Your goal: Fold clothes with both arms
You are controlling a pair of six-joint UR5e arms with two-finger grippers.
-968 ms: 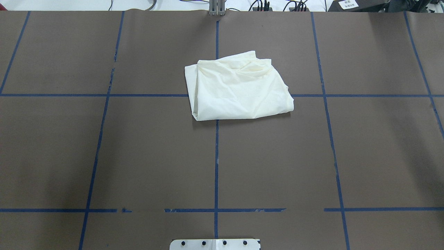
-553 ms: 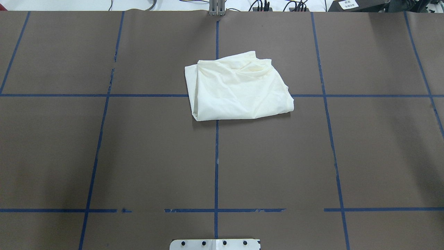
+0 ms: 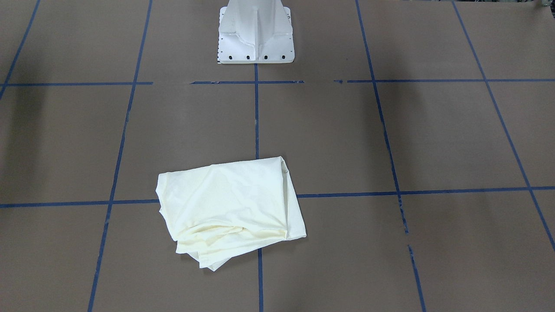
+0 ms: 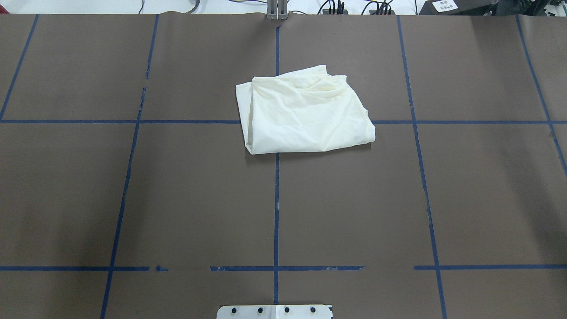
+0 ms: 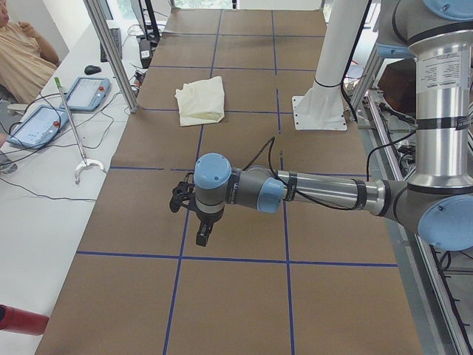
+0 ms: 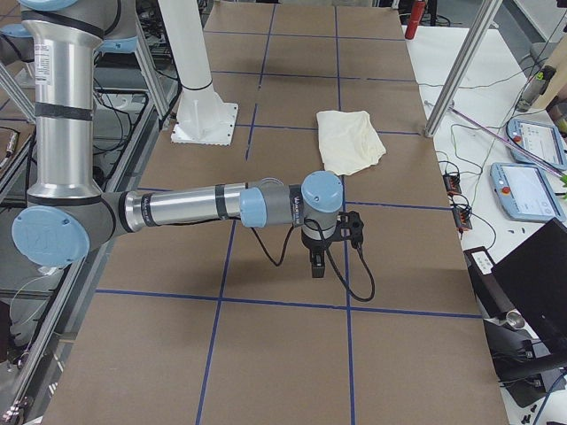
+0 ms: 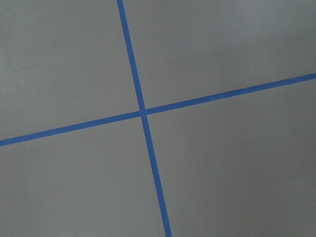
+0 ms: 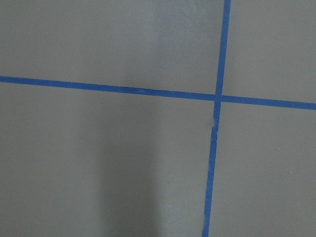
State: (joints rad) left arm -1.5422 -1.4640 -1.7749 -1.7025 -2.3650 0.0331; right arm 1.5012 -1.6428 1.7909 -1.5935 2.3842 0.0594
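Observation:
The cream-white shirt [image 4: 303,113] lies folded in a rough rectangle on the brown table, plain side up, no print showing. It also shows in the front-facing view [image 3: 230,203], the left view [image 5: 201,101] and the right view [image 6: 350,142]. Both arms are outside the overhead and front-facing views. My left gripper [image 5: 202,235] hangs over bare table far from the shirt; I cannot tell if it is open or shut. My right gripper [image 6: 316,264] hangs over bare table at the other end; I cannot tell its state either. Both wrist views show only table and blue tape.
The white fixed pedestal [image 3: 256,30] stands at the robot's side of the table. Blue tape lines [image 4: 276,208] grid the brown surface. An operator [image 5: 18,48], tablets [image 5: 87,92] and a grabber stick [image 5: 74,133] are beside the table. Metal posts [image 6: 461,66] stand at its edge.

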